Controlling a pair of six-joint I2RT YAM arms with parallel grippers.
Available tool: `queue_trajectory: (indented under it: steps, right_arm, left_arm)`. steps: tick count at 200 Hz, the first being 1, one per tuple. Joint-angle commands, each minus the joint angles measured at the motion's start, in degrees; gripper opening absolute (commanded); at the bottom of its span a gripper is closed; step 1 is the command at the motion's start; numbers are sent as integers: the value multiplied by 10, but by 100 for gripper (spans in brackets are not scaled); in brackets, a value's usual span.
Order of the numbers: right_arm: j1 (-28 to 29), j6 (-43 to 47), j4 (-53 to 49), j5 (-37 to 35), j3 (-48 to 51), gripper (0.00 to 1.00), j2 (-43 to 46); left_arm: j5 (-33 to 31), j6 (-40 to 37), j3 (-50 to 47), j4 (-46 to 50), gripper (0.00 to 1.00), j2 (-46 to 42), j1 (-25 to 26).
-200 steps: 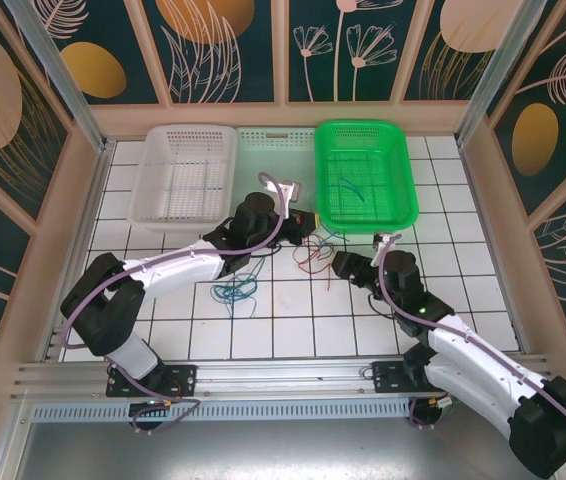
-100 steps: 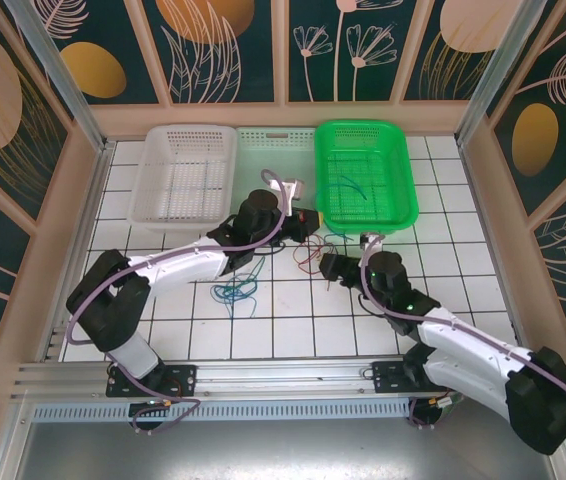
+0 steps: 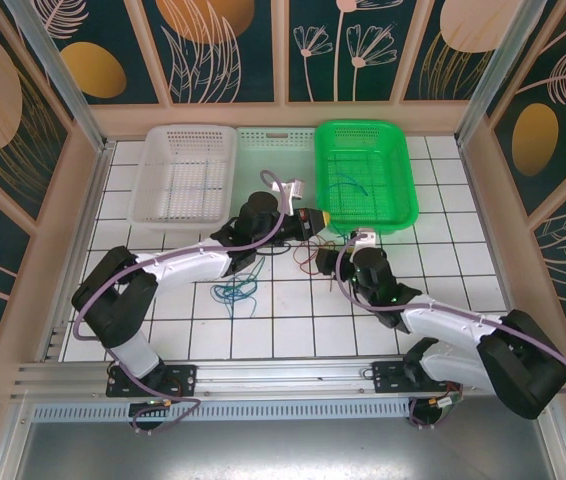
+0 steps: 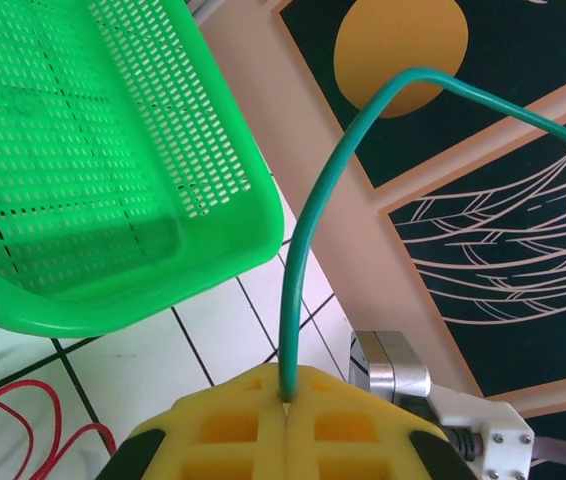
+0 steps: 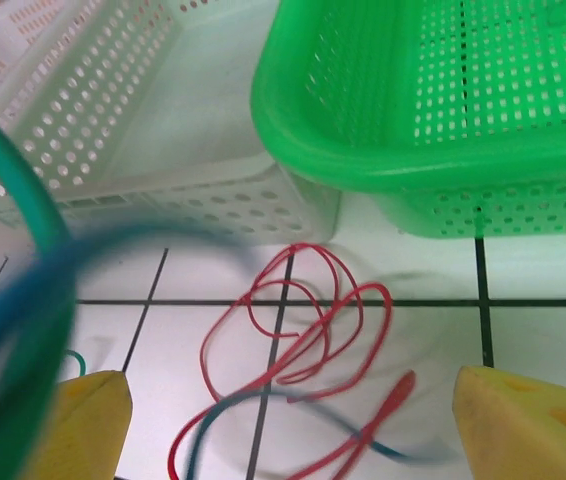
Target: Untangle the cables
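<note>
The thin, glossy teal-green cable [image 4: 293, 260] stands almost straight up out of the left gripper [image 4: 285, 400]. Its ribbed yellow pads [image 4: 233, 425] are clenched on the cable's lower end. Higher up the cable bends over in a smooth arc and runs off to the right, in front of the patterned wall. Just beside it sits the bright green perforated plastic basket [image 4: 163, 295], its rounded rim overhanging the white tiled floor [image 5: 523, 340]. The fine red cable [image 5: 308, 340] lies slack on those tiles in loose overlapping loops, its long axis slanting from lower left to upper right (towards the green basket's corner). The right gripper [image 5: 293, 430] hangs over it released, its smooth yellow fingertips [image 5: 83, 420] spread wide to either side of the loops. I cannot tell whether they touch the wire. A small tangle of blue and teal cables [image 3: 233, 292] rests on the floor beside the left arm, well in front of the white latticed plastic basket [image 3: 191, 129].
</note>
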State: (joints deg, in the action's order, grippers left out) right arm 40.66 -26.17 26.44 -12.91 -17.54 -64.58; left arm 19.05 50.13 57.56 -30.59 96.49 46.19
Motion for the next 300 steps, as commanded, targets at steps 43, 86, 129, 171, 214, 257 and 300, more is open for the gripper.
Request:
queue_trajectory:
  steps: [43,86,129,171,214,257,300]
  right_arm:
    - [9,18,63,-53,-35,55,-50]
    - [14,9,28,-43,-17,19,-16]
    - [15,10,-38,-15,17,4,85]
    - [13,8,-113,-25,43,0,197]
    - [10,1,-124,-29,66,0,266]
    - [5,-3,-129,-25,51,0,249]
    - [-1,5,-122,5,19,0,186]
  left_arm:
    - [4,49,-15,-55,0,-1,11]
    - [-26,26,-30,-21,0,-21,10]
    - [-101,-51,6,92,0,-47,7]
    - [-149,-101,19,157,0,-85,-14]
    - [-193,-142,25,219,0,-116,-36]
    - [-269,-189,20,285,0,-173,-97]
    - [-284,-224,38,343,0,-196,-200]
